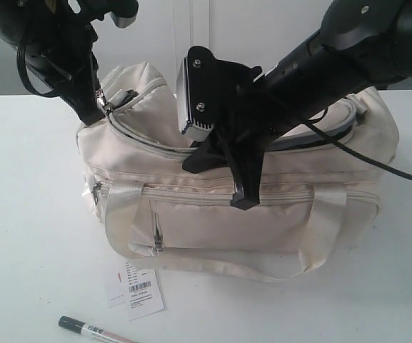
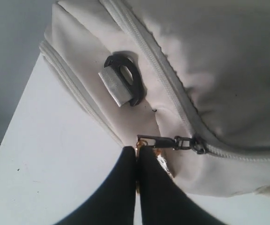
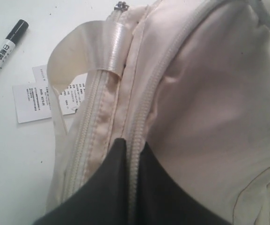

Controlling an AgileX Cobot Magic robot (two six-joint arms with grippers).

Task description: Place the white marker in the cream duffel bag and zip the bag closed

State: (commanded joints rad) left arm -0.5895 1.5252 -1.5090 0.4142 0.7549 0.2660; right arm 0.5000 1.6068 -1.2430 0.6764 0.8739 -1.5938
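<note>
One white marker (image 1: 95, 330) far from right tool (image 1: 243, 202)

Bright, even, diffuse light washes the white bench (image 1: 34, 214) nearly featureless. A soft shadow lies under the cream duffel bag (image 1: 213, 221) at its near edge. The black arms (image 1: 334, 64) show as dark masses with visible screws and joints. In both wrist views the fingers (image 2: 111, 192) nearest the lens blur, and the glossy handle (image 3: 111, 42) carries a mild sheen.

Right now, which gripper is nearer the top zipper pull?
Left. The left gripper is shut right at the zipper pull; the right gripper sits farther along, at the cream duffel bag's front.
</note>
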